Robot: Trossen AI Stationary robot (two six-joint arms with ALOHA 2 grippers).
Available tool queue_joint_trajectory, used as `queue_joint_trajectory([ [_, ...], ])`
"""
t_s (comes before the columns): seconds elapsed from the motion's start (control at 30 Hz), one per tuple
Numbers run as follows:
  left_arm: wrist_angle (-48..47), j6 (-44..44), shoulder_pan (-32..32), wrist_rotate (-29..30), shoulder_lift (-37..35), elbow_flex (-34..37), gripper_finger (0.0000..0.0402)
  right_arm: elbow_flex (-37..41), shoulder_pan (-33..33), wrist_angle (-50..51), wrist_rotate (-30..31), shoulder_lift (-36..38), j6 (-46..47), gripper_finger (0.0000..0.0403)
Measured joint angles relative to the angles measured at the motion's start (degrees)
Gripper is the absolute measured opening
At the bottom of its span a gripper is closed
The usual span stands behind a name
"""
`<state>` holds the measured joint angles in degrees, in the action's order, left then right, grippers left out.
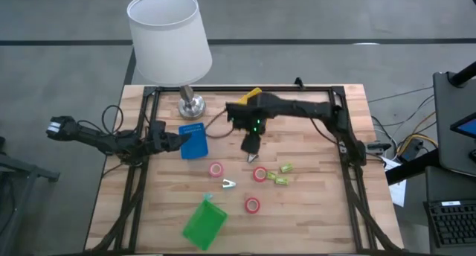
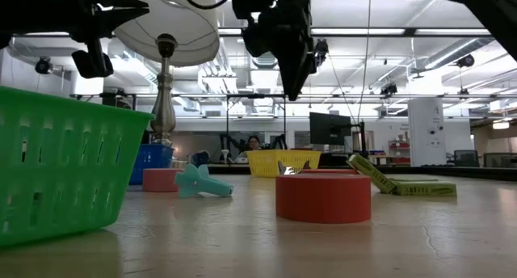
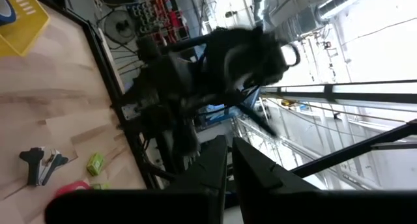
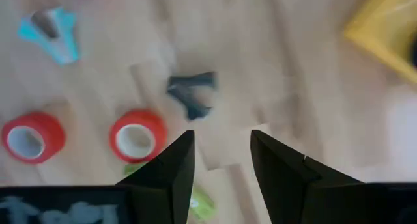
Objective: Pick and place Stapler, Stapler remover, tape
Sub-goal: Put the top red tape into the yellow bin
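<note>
- Evenly lit from overhead in the high view; soft, short shadows under the lamp (image 1: 167, 44) and green basket (image 1: 203, 222) on the bench (image 1: 312, 211).
- Strongly backlit in the low view: ceiling strip lights glaring, arms reduced to silhouettes, near basket edge out of focus.
- Washed out by bright windows in the left wrist view; dark arm smeared by motion blur.
- Blurred throughout in the right wrist view; red tape (image 4: 137, 136) soft-edged.

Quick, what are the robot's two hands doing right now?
Left hand: closed, holding nothing, waiting by the blue bin.
Right hand: open, empty, above the table.
</note>
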<state>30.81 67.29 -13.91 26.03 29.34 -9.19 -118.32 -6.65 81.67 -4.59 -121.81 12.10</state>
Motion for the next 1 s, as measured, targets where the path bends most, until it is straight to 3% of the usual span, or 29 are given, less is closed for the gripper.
queue_joint_trajectory([
  [0.23,0.0,-0.01,-0.02,-1.24,0.02,0.01,0.0028,13.71,5.13,-12.36,-4.99,4.63,3.56,0.0155],
  [0.5,-0.04,-0.02,-0.02,-1.25,0.13,0.09,0.0028,27.07,7.27,-19.5,-4.38,6.98,7.61,0.0145],
  [1.0,-0.61,-0.19,0.02,-1.15,0.16,0.09,0.0028,37.19,7.98,-28.94,-6.0,6.87,9.64,0.0155],
])
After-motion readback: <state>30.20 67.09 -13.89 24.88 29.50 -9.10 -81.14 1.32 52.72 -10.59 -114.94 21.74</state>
